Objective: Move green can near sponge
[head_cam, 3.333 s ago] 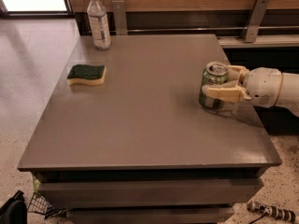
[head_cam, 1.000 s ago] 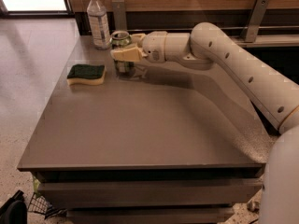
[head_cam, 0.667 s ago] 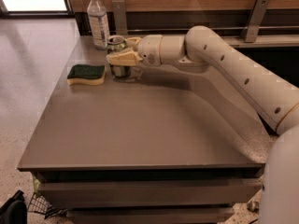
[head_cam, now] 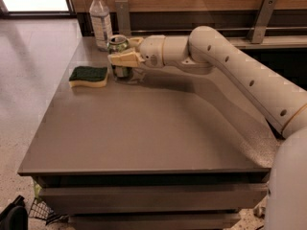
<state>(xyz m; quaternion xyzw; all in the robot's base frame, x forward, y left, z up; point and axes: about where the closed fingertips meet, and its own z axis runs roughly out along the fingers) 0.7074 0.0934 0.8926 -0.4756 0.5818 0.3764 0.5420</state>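
Note:
The green can (head_cam: 118, 45) with its silver top stands upright on the grey table (head_cam: 144, 128), at the far left, just right of the sponge (head_cam: 88, 75). The sponge has a dark green top over a pale yellow body and lies flat. My gripper (head_cam: 121, 57) is opening to let go of the green can, its pale fingers still around the can's body. The white arm reaches in from the right. The can's lower part is partly hidden by the fingers.
A clear plastic bottle (head_cam: 100, 20) with a white cap stands at the table's back left corner, just behind the can. A wooden wall with a metal rail (head_cam: 264, 13) runs behind the table. Floor lies to the left.
The gripper has carried the can from the table's right side to the left, and over the last second a little further left toward the sponge.

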